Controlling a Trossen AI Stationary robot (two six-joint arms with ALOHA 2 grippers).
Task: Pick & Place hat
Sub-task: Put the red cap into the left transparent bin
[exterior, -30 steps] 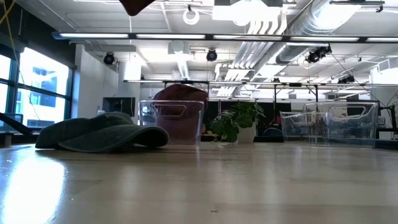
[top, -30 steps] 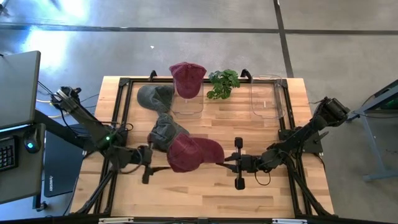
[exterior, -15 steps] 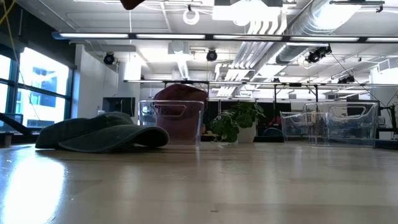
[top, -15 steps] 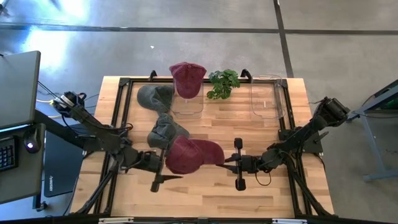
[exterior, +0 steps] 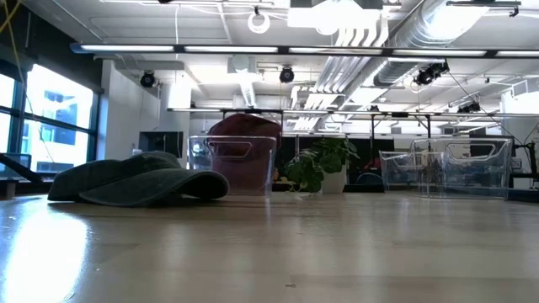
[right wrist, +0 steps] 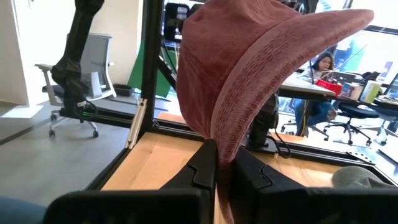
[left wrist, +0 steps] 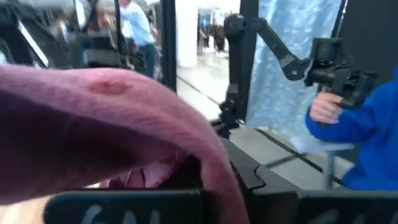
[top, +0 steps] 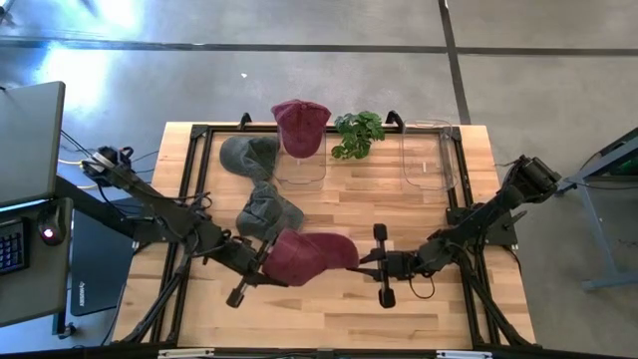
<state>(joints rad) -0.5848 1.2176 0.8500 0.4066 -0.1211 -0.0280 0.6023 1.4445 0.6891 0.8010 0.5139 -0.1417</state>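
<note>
A dark red hat (top: 311,256) hangs above the table's near middle between both grippers. My left gripper (top: 267,266) is shut on its left end, the crown side. My right gripper (top: 357,261) is shut on its brim at the right end. A second red hat (top: 301,125) sits in a clear bin (top: 299,170) at the far edge. Two green hats (top: 249,155) (top: 269,207) lie flat on the table's far left part. The held hat is out of the low view. My left gripper has the crown's lower edge (left wrist: 208,163) at the hat's left end, coming nearly level from the table's left. The cloth drapes over the fingertips and hides the hold. The hat hangs clear of the table. My right gripper pinches the brim's edge (right wrist: 219,148) between its two fingers, coming level from the table's right. The stitched brim rises from the fingers toward the crown. The hat stays clear of the table.
A small potted plant (top: 357,133) stands at the far middle. An empty clear bin (top: 429,155) stands at the far right. A person in blue (left wrist: 373,137) stands beyond the table, holding a device. Bare wood lies along the near edge (top: 329,319).
My left gripper has moved toward the table's right, turned, and taken hold of the red hat's left end. The hat's crown has flattened and stretched between the two grippers. The red bit seen at the top of the low view has gone out of it.
</note>
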